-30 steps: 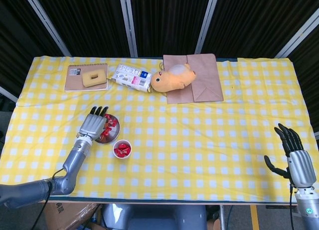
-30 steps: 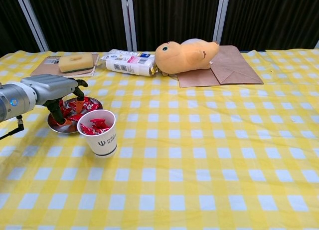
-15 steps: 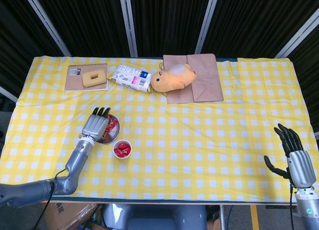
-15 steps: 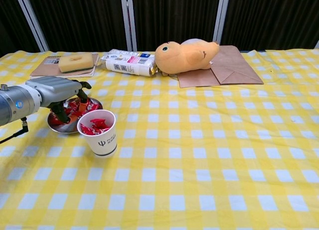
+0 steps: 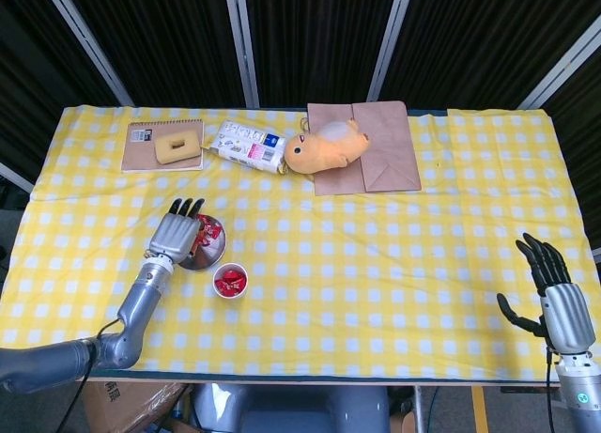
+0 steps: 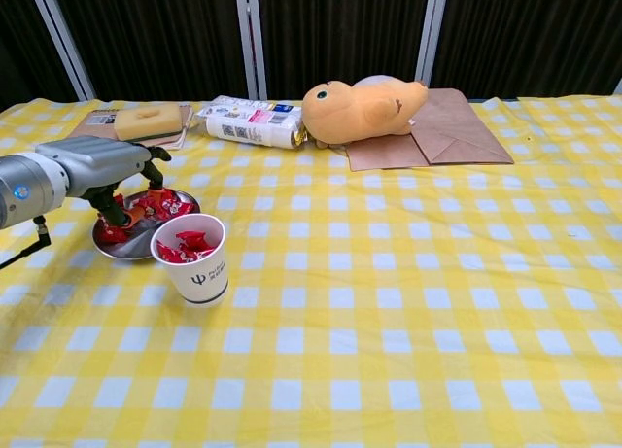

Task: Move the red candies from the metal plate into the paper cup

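The left hand (image 6: 97, 171) hangs over the metal plate (image 6: 144, 240), its fingers (image 6: 154, 166) curled downward toward the red candies (image 6: 160, 204); from the chest view I cannot tell whether a candy is pinched between them. In the head view the same hand (image 5: 175, 234) covers the plate's (image 5: 208, 258) left part, fingertips pointing toward the far side of the table. The candies are small crumpled wrappers in a loose heap under and just right of the fingers, and no common long axis or pointing direction can be made out. The paper cup (image 6: 191, 258) stands upright just beside the plate on the near right of the hand, mouth up, with red candies already in it.

Compared with half a second ago, the hand sits a little higher over the plate and more of the candy heap shows to its right; a second ago the fingers were reaching deeper into the plate. The cup and plate have kept their places.

The right hand (image 5: 554, 289) is well apart at the other end of the table, fingers spread and pointing away from the robot, holding nothing, unchanged.

Far beyond the left hand lie a notebook (image 5: 161, 146) with a sponge (image 5: 177, 147) on it, a white packet (image 5: 249, 146), an orange plush toy (image 5: 324, 146) and a brown paper bag (image 5: 376, 151)
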Tool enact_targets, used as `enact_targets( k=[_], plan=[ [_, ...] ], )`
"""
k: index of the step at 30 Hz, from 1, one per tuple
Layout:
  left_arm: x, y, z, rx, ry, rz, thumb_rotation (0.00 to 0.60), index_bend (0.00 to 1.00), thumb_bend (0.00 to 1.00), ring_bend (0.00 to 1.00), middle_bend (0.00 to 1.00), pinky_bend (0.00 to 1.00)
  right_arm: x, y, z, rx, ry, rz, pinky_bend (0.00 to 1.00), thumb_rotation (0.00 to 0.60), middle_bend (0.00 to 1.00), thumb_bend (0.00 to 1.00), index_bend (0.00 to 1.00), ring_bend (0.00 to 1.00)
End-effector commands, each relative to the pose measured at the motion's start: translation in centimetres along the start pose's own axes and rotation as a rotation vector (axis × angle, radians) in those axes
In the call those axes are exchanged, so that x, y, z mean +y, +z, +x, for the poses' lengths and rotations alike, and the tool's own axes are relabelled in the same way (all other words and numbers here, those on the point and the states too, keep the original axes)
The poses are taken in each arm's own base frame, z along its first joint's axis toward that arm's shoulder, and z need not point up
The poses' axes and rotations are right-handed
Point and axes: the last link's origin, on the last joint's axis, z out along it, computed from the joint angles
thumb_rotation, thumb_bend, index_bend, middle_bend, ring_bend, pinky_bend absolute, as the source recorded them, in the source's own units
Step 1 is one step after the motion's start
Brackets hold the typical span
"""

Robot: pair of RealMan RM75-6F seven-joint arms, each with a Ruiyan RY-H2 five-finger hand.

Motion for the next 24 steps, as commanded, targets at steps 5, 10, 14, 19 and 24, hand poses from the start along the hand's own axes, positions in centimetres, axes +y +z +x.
enact_targets(
  k=[5,10,14,19,24],
  plan=[
    [-1.6,-1.9,2.6,0.078,-0.044,-0.005,0.600,0.49,0.54,0.00,0.00,0.00,0.0,0.0,-0.1,0.000,-0.004,0.003,0.00,0.600,0.00,0.42,0.00,0.00],
    [-1.0,-3.5,4.0,0.110,-0.083,-0.059,0.600,0.49,0.54,0.00,0.00,0.00,-0.1,0.0,-0.1,0.001,-0.007,0.005,0.00,0.600,0.00,0.42,0.00,0.00],
    [0.4,-5.0,4.6,0.124,-0.085,-0.133,0.600,0.49,0.54,0.00,0.00,0.00,-0.1,0.0,-0.1,0.000,-0.009,0.002,0.00,0.600,0.00,0.42,0.00,0.00],
    [2.7,-6.5,4.5,0.112,-0.085,-0.230,0.600,0.49,0.53,0.00,0.00,0.00,-0.1,0.0,-0.1,0.002,-0.011,0.004,0.00,0.600,0.00,0.42,0.00,0.00],
    [4.6,-7.2,4.2,0.092,-0.080,-0.293,0.600,0.49,0.53,0.00,0.00,0.00,-0.1,0.0,0.0,0.007,-0.009,0.004,0.00,0.600,0.00,0.42,0.00,0.00]
  ],
)
